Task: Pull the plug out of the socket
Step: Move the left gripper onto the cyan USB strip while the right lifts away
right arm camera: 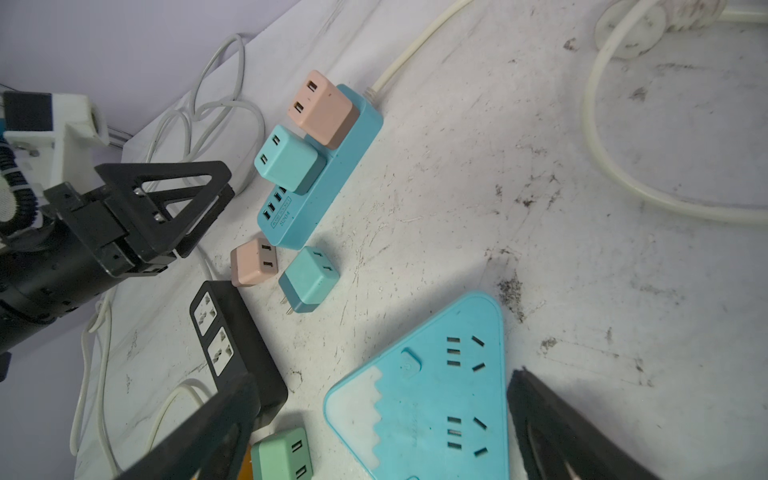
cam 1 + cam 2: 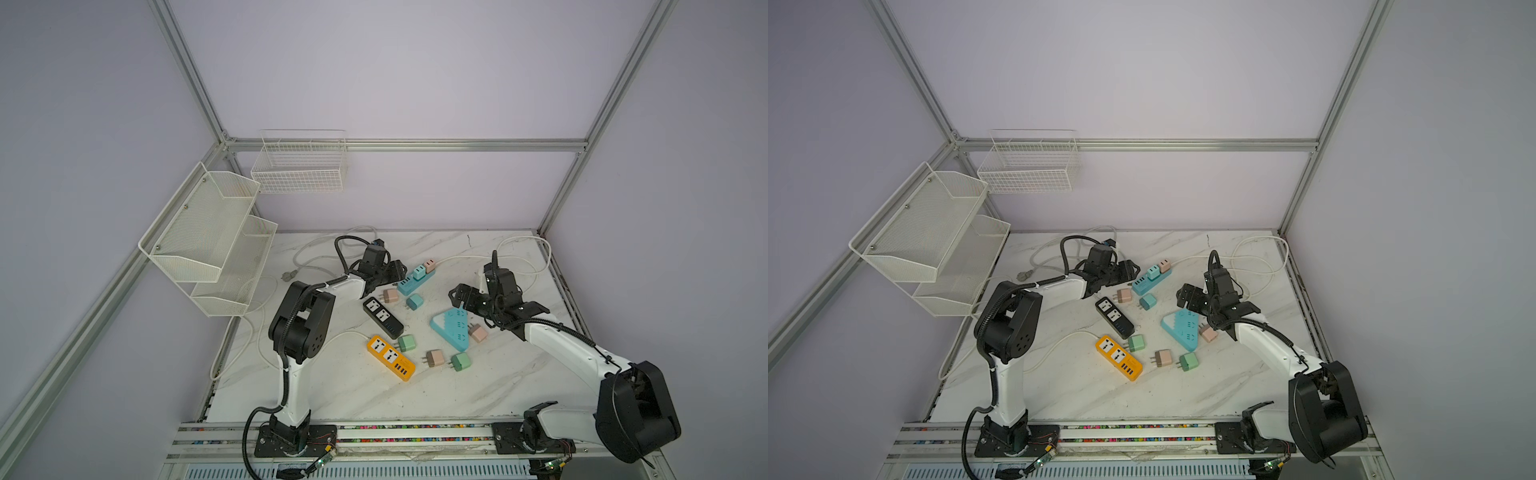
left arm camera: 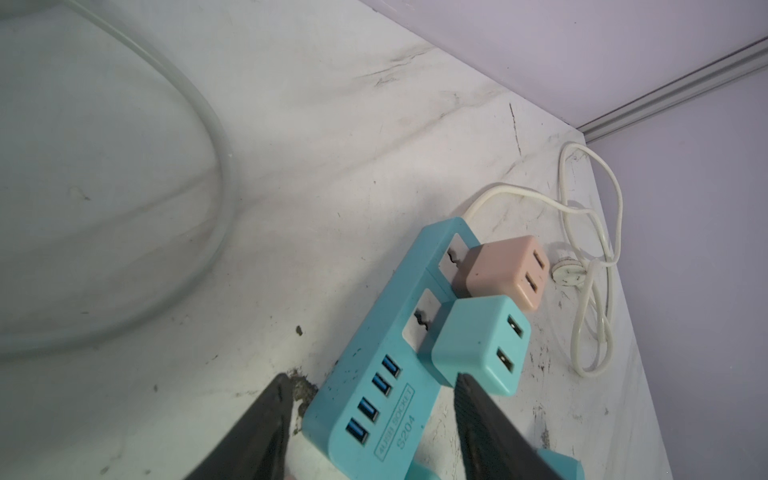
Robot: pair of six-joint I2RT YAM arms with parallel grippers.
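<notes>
Left gripper (image 3: 372,377), part-open and empty, straddles the oblong blue strip (image 3: 365,328) beside its rounded teal plug (image 3: 478,340).

Left hand (image 2: 397,272) sits beside blue power strip (image 2: 409,286) with teal plug (image 2: 419,273) inserted.

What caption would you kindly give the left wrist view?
Open left claw straddles a blue power strip carrying teal charger and pink charger.
</notes>
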